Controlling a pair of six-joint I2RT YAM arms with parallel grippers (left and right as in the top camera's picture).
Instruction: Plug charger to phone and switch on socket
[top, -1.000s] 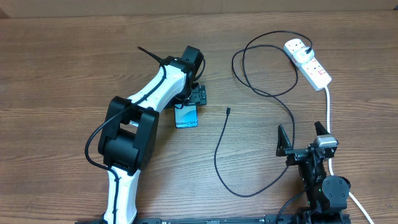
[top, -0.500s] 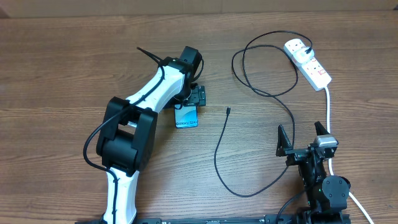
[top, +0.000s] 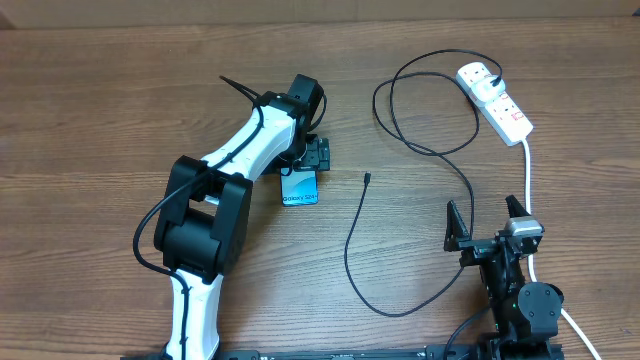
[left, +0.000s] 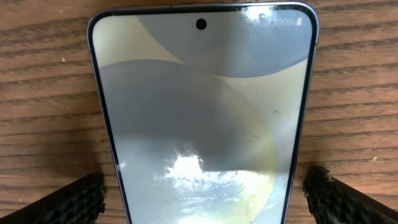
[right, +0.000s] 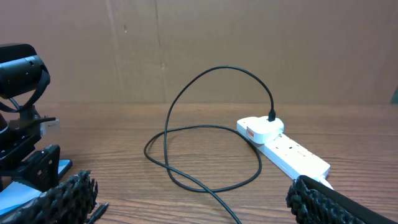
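The phone (left: 199, 118) lies flat on the wooden table and fills the left wrist view, its camera hole at the far end. My left gripper (left: 202, 208) is open just above it, one finger on each side and neither touching. From overhead only the phone's blue end (top: 300, 190) shows below the left gripper (top: 313, 158). The charger cable (top: 352, 235) loops across the table; its connector tip (top: 367, 178) lies free to the right of the phone, and its plug (right: 272, 116) sits in the white socket (top: 497, 100). My right gripper (top: 488, 218) is open and empty near the front edge.
The socket's thick white cord (top: 527, 170) runs down the right side past the right arm. A loop of black cable (right: 186, 99) lies between the right gripper (right: 202, 205) and the socket (right: 283, 146). The left arm (top: 215, 200) stretches diagonally over the left half of the table.
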